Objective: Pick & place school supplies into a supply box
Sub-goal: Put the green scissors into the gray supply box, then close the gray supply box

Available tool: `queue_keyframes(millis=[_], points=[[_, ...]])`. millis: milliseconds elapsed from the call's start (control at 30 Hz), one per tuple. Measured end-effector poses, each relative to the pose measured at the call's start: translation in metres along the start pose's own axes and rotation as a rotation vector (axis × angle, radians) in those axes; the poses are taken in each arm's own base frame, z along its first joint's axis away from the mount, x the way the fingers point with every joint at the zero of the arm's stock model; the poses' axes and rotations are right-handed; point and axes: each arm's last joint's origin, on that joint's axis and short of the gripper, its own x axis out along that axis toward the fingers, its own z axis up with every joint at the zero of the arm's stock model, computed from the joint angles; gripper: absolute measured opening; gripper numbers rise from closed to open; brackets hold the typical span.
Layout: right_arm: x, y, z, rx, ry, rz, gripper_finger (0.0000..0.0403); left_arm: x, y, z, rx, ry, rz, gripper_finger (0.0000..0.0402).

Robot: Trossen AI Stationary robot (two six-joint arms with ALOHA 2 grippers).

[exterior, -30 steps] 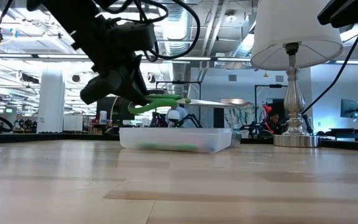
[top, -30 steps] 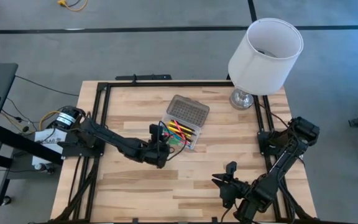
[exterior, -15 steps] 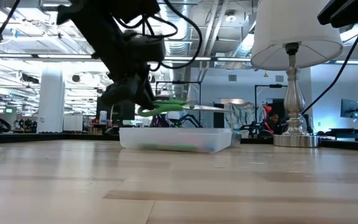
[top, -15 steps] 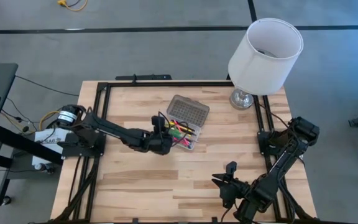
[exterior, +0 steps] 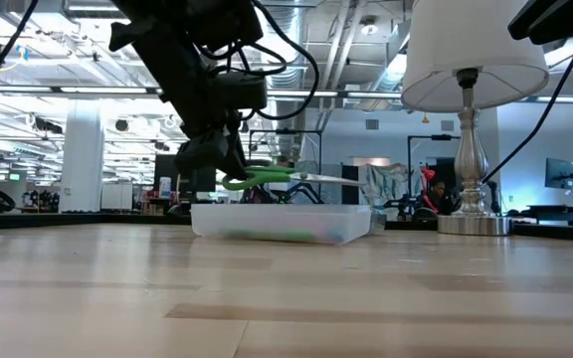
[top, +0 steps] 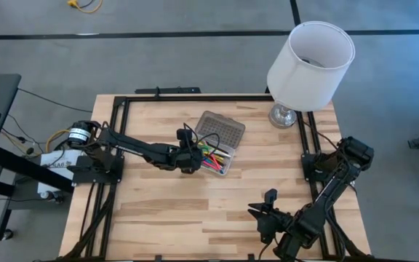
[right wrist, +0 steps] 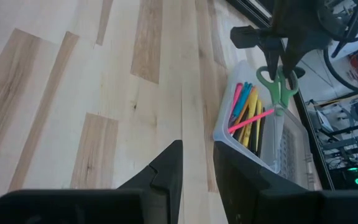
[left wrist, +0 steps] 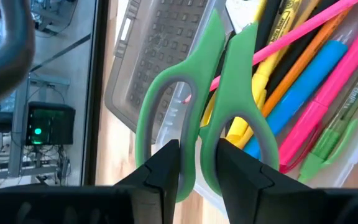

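Observation:
Small green-handled scissors [left wrist: 222,106] hang over the supply box [top: 217,148], a clear case with its grey dotted lid [top: 221,129] swung open toward the far edge. My left gripper [left wrist: 197,155] is shut on them, just left of the box [exterior: 282,221]. Several pens and markers [left wrist: 303,93] lie inside the box. My right gripper [right wrist: 197,152] waits open near the table's front edge [top: 264,209] with nothing between its fingers. My left gripper pinches the scissors between its two fingers at the handles, on the inner bars [left wrist: 188,140] where the two green loops meet. The fingers come slanting down from the table's left. The scissors lie about level, their blades [exterior: 334,180] pointing away from the gripper, lifted clear above the box.
A lamp with a white shade [top: 311,62] stands on its silver base [top: 284,115] at the table's far right corner. Black rails [top: 118,138] run along the table's edges. Bare wood [top: 195,211] lies between the box and the front edge.
My left gripper has swung toward the table's far edge with the scissors, from in front of the box to beside it. The scissors have stayed about level and now hang over the open box. My right arm has kept still.

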Motion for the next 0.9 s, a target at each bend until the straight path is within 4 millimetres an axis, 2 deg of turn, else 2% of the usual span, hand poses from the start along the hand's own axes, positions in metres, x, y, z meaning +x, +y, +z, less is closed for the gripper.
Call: queue_keyframes(millis=[467,900], points=[[0.0,0.0,0.0,0.0,0.0,0.0,0.0085,0.0,-0.0004,0.0,0.013,-0.003,-0.014,0.0092],[0.0,0.0,0.0,0.0,0.0,0.0,0.0085,-0.0001,-0.0005,0.0001,0.006,-0.004,-0.021,0.0143]])
